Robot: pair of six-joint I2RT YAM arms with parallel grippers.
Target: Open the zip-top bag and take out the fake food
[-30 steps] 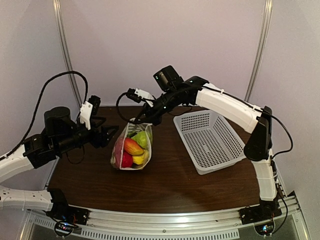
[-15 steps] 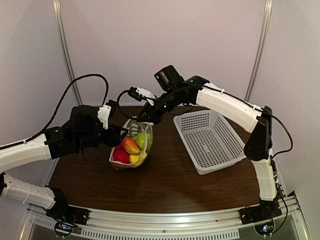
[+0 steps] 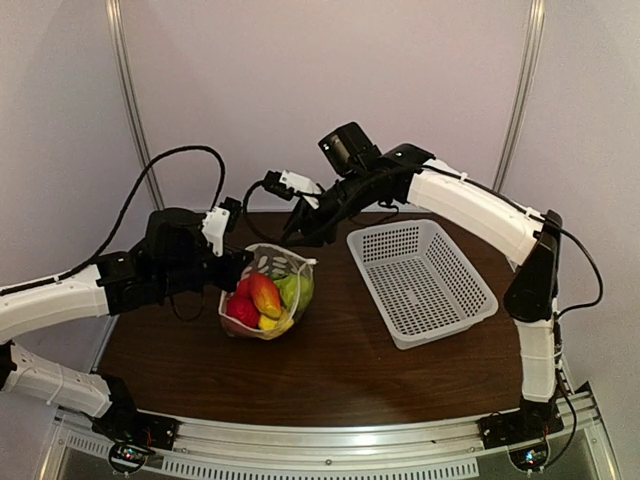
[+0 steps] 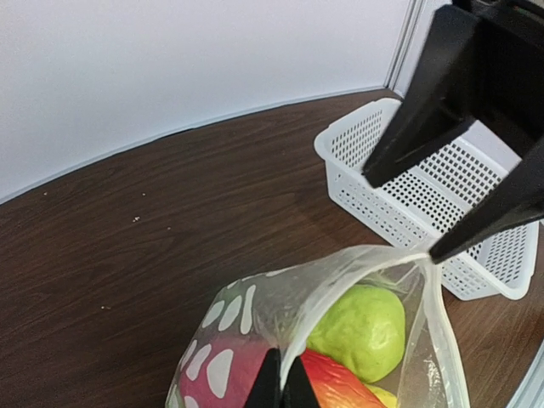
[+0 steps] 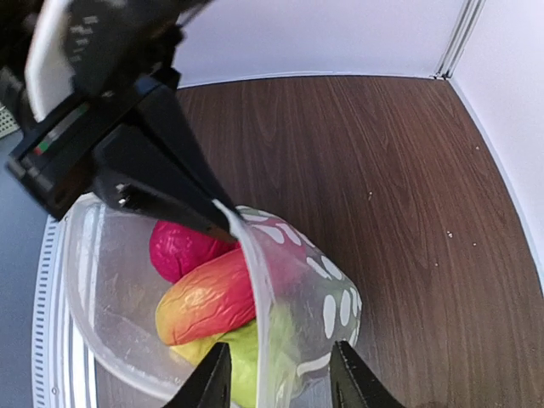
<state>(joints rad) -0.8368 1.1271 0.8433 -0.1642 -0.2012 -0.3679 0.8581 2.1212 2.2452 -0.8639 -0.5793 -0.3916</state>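
Note:
The zip-top bag (image 3: pixel 270 300), clear with white dots, stands on the table with its mouth gaping. Inside lies the fake food: a magenta-red piece (image 5: pixel 183 246), an orange-red piece (image 5: pixel 208 297) and a green one (image 4: pixel 357 331). My left gripper (image 4: pixel 283 378) is shut on the bag's near rim; in the top view it sits at the bag's left side (image 3: pixel 243 262). My right gripper (image 5: pixel 280 374) is open, its fingers standing either side of the far rim (image 5: pixel 259 289) without pinching it. In the left wrist view one right fingertip (image 4: pixel 438 252) touches the rim's corner.
A white perforated basket (image 3: pixel 420 275) stands to the right of the bag, close behind it in the left wrist view (image 4: pixel 425 200). The dark wood table (image 3: pixel 330 365) ends at a metal rail in front. Walls close off the back and sides.
My left arm swung in to the bag and shut on its rim. My right gripper, shut on the rim before, has opened and lifted slightly. The bag's mouth spread wider.

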